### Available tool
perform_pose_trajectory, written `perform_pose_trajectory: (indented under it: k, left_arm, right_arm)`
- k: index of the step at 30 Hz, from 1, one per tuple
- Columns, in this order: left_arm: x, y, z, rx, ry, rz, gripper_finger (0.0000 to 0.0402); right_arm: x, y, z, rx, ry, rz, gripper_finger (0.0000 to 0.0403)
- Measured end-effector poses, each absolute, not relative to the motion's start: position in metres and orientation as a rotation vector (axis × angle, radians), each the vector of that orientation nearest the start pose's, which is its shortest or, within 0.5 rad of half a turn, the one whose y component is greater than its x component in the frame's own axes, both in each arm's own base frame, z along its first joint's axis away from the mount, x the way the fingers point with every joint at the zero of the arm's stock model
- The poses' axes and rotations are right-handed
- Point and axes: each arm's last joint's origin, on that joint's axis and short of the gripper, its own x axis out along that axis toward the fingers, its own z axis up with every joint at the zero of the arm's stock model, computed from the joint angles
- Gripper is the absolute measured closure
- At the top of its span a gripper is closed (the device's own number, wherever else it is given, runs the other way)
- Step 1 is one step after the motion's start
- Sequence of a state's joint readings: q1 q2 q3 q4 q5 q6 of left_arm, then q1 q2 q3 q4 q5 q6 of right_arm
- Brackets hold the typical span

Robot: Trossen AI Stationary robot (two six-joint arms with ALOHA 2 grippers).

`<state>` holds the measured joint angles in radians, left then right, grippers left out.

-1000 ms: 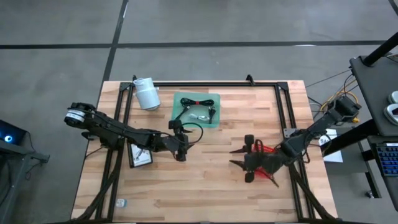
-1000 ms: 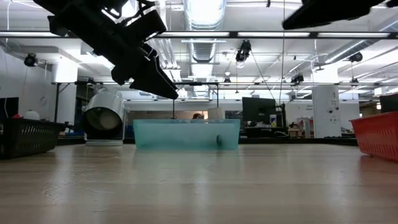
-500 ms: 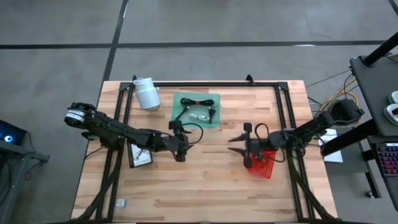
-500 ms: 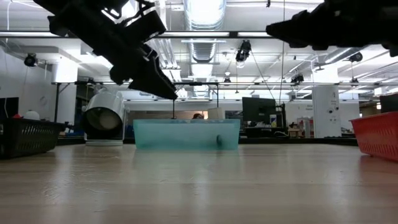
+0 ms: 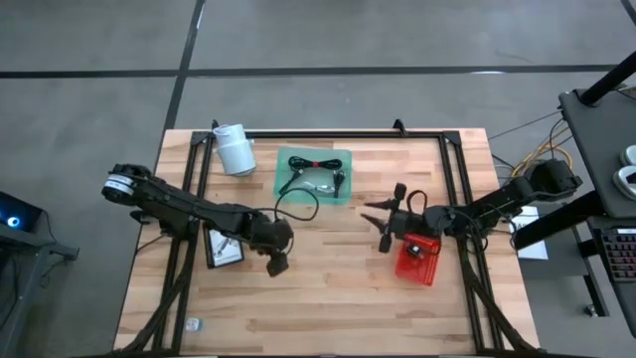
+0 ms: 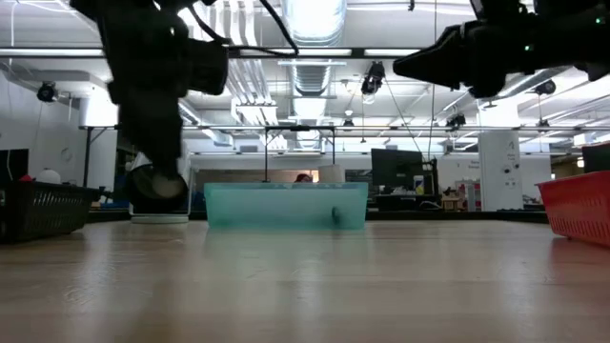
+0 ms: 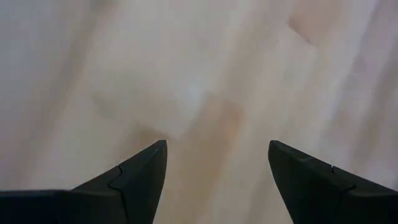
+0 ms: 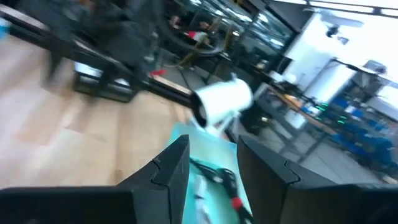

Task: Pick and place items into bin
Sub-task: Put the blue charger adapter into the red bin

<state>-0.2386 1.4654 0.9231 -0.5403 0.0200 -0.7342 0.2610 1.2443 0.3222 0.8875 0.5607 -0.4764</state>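
The teal bin (image 5: 314, 174) stands at the table's far middle and holds a coiled black cable bundle (image 5: 312, 162) with a red tie and a small white packet (image 5: 319, 185). My left gripper (image 5: 275, 265) is open over bare wood (image 7: 205, 93) left of centre, nearer than the bin, tipped steeply down with nothing between its fingers. My right gripper (image 5: 376, 227) is open and lies about level, right of the bin and pointing toward it. The right wrist view shows the bin (image 8: 181, 132) beyond its fingers, which hold nothing. In the low view the bin (image 6: 286, 205) rests on its base.
A red basket (image 5: 417, 261) sits just near of my right gripper. The white roll (image 5: 235, 149) lies at the far left of the bin. A black basket (image 5: 224, 249) lies under my left arm. Black frame rails (image 5: 449, 169) run along the table's edges.
My left gripper has tipped down and rolled, shifting a little toward the near edge. My right gripper has swung from over the red basket toward the far edge and the bin, levelling out; the basket now shows uncovered.
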Motion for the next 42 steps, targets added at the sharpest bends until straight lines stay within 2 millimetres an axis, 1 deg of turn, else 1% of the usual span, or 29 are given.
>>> perform_pose_trajectory:
  k: [4,7,10,14,19,28,38,42]
  left_arm:
    - [0.269,-0.078,0.217,-0.744,1.191,0.174,0.0139]
    - [0.265,-0.090,0.223,-0.898,1.259,0.214,0.0139]
    - [0.260,-0.105,0.232,-1.037,1.329,0.242,0.0139]
    - [0.252,-0.126,0.237,-1.167,1.395,0.302,0.0139]
    - [0.235,-0.151,0.236,-1.212,1.496,0.350,0.0139]
    - [0.201,-0.185,0.232,-1.268,1.696,0.511,0.0139]
    - [0.167,-0.220,0.232,-1.497,1.737,0.877,0.0139]
    - [0.159,-0.230,0.225,-1.452,1.763,0.904,0.0139]
  right_arm:
    - [0.221,0.037,0.193,-0.512,0.114,-0.331,0.0287]
    - [0.224,0.033,0.196,-0.533,0.113,-0.351,0.0286]
    - [0.226,0.029,0.200,-0.540,0.109,-0.374,0.0285]
    - [0.230,0.023,0.205,-0.533,0.101,-0.403,0.0289]
    - [0.231,0.017,0.206,-0.531,0.106,-0.429,0.0295]
    - [0.231,0.004,0.206,-0.527,0.119,-0.483,0.0298]
    - [0.232,-0.002,0.206,-0.511,0.121,-0.503,0.0301]
    - [0.232,-0.002,0.206,-0.515,0.121,-0.502,0.0303]
